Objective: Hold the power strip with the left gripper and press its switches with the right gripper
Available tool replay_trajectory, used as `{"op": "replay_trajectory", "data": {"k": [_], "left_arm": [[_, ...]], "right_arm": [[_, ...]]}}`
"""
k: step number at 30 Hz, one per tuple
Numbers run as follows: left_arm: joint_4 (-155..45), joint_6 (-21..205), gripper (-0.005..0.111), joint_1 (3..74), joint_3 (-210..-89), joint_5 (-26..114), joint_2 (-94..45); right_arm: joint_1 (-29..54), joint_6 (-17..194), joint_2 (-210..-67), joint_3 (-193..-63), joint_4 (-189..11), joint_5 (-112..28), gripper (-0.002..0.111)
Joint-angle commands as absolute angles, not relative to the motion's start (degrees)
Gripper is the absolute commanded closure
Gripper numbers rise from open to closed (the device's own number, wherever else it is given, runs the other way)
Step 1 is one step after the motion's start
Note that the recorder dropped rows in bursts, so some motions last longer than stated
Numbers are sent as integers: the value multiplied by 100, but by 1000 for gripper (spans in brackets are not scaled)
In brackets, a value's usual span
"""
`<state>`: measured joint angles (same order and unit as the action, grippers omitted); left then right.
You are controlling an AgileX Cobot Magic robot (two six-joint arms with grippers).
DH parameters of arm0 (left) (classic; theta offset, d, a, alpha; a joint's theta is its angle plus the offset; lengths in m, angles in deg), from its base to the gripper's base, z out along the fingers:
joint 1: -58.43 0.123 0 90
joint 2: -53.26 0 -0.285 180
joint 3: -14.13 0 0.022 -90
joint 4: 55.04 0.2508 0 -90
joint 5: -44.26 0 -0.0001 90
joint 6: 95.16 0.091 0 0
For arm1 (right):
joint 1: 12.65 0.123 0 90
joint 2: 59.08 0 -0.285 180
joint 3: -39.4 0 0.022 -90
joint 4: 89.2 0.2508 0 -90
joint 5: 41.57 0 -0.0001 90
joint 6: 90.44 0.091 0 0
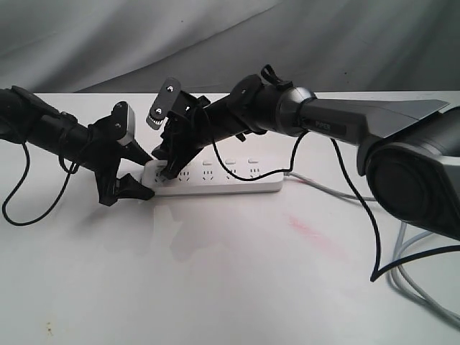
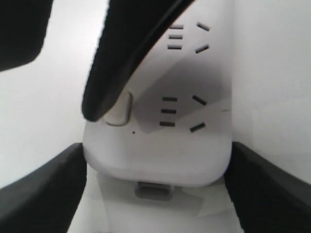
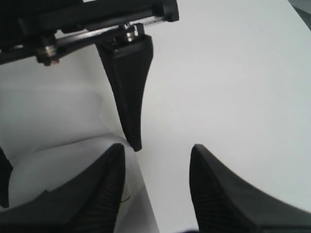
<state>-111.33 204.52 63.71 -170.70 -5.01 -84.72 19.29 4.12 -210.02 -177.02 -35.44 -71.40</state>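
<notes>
The power strip [image 1: 223,181] lay flat on the table [image 1: 215,280] with its sockets up, so the row of switches faced the arms. The left claw [image 1: 142,174] was closed across the strip's left end, one finger against each long side, apparently to stop it sliding or tipping under a push. The right claw [image 3: 157,150] stood open with nothing between its fingers. One fingertip [image 2: 102,92] rested on the end switch [image 2: 122,110], right beside the held end, probably where the brace was firmest.
</notes>
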Motion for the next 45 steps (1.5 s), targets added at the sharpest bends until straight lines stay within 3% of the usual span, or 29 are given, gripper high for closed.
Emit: {"op": "replay_trajectory", "data": {"k": [1, 45], "left_arm": [[-11182, 20485, 40, 6379, -17091, -500, -8471], [-11182, 20485, 40, 6379, -17091, -500, -8471]], "right_arm": [[1942, 331, -21055, -17750, -3532, -7086, 68], [1942, 253, -21323, -17750, -4062, -7400, 68]]}}
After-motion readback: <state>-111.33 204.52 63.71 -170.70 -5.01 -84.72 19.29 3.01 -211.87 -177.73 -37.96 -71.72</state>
